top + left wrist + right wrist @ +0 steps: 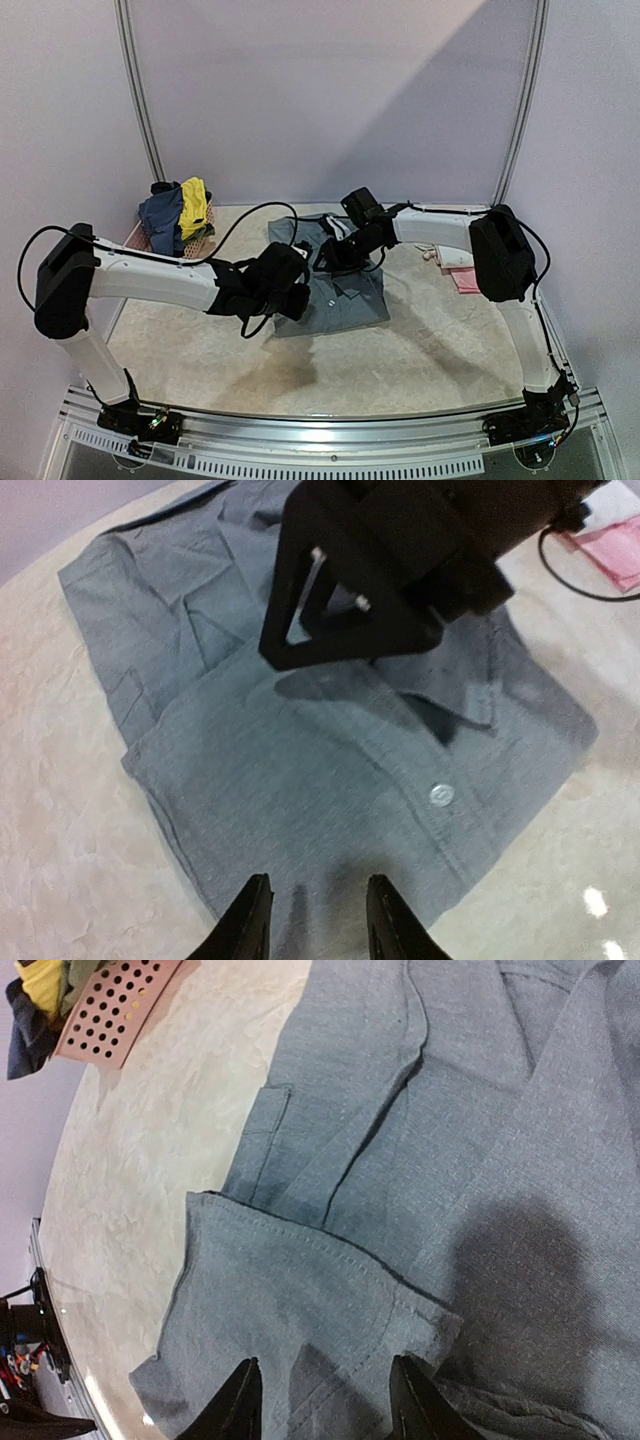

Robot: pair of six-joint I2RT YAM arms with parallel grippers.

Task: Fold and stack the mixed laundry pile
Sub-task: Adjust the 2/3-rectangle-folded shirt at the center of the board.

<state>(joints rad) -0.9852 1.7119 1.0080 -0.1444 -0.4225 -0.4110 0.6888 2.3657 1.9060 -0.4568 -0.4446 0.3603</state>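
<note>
Presently grey garment (335, 290) part-folded beneath left tool (318, 915) and right tool (325, 1400), both half-open, empty; navy top (160, 218), yellow garment (193, 208) unfolded.

Pale marbled table (430, 340) with laundry lying on it

A grey garment (345, 305) lies spread flat on the middle of the table, partly folded, with one button showing on its front. Beyond its far left corner, well apart from it, a pink basket (200, 244) with round holes stands at the table's back edge. To the garment's right, near the table's side edge, a pink piece (465, 281) lies flat with a white piece (441, 256) just beside it.
</note>
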